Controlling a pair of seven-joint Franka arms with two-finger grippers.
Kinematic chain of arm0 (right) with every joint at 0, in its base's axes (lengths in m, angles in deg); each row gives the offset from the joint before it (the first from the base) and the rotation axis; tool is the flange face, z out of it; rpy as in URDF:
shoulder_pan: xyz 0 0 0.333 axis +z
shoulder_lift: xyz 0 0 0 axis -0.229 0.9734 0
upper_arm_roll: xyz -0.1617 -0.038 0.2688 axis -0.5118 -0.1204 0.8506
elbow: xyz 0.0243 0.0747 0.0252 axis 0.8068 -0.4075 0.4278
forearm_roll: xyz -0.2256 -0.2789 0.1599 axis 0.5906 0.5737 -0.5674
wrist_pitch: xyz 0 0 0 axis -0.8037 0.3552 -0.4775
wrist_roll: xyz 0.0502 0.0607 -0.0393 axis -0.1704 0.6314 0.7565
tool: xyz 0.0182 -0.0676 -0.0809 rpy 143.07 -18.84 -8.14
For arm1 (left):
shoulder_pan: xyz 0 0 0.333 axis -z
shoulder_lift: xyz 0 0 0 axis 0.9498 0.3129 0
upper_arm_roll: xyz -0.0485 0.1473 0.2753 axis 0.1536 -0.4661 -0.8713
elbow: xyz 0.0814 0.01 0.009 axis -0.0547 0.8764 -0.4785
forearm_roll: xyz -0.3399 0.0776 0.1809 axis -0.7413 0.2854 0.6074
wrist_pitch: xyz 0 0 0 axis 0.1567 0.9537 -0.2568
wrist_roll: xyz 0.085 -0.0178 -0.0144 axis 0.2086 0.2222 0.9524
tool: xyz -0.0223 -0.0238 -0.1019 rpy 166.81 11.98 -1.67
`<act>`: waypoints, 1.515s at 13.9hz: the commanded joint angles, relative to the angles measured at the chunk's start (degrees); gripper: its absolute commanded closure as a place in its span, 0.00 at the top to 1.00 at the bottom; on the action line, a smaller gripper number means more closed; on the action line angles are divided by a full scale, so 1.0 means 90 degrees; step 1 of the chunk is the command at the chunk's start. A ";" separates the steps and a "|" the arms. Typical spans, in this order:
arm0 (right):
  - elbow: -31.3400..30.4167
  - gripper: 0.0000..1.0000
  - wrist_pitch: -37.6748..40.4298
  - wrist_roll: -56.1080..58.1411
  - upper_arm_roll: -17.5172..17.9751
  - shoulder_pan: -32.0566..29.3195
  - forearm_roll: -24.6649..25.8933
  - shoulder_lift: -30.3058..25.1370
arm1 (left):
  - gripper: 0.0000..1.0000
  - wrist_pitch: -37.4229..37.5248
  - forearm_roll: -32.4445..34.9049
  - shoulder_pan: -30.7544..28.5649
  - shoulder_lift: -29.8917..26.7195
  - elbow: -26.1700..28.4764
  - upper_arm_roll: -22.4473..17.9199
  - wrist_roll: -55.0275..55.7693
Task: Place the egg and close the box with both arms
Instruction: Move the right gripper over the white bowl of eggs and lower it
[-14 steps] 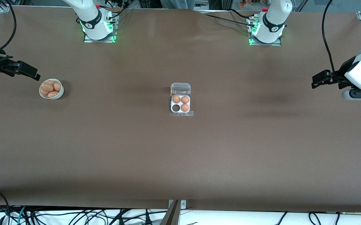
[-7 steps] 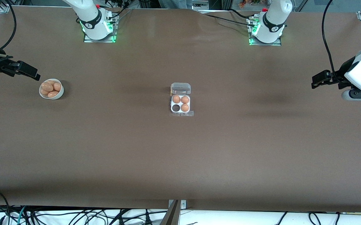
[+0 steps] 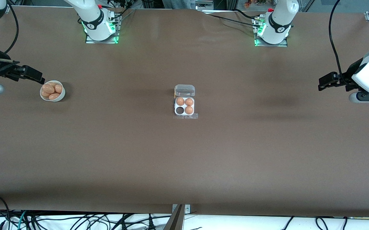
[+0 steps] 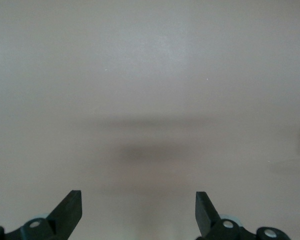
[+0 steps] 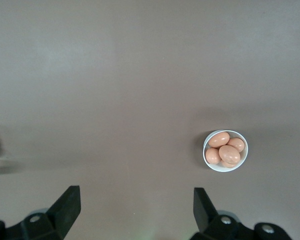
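Note:
The box sits mid-table with its clear lid swung open. Three brown eggs fill its cells and one cell is empty. More brown eggs lie in a white bowl toward the right arm's end of the table; I cannot single out the task's egg among them. My right gripper hovers open just beside the bowl, holding nothing. In the right wrist view the bowl with its eggs lies off to one side of the open right gripper. My left gripper waits open over bare table.
The brown table top spreads wide around the box and bowl. The two arm bases stand along the table's edge farthest from the front camera. Cables hang past its near edge.
My right gripper has shifted a little closer to the bowl. The left arm, the box and the eggs have not moved.

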 commanded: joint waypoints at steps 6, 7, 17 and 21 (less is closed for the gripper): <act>-0.1154 1.00 -0.0716 0.0398 -0.0562 -0.0106 -0.0028 0.0200 | 1.00 0.0157 0.0088 -0.0015 0.0068 -0.0205 -0.0004 -0.0121; -0.1369 1.00 -0.1017 0.0747 -0.0738 -0.0106 -0.0038 0.0171 | 1.00 0.0157 0.0088 -0.0015 0.0068 -0.0205 -0.0004 -0.0112; -0.4934 1.00 -0.4904 0.3933 -0.2477 -0.0106 -0.0155 -0.0728 | 1.00 0.0157 0.0088 -0.0025 0.0068 -0.0196 -0.0004 -0.0112; -0.5258 1.00 -0.5317 0.4694 -0.2594 -0.0106 -0.0398 -0.0573 | 1.00 0.0157 0.0088 -0.0054 0.0068 -0.0196 -0.0004 -0.0112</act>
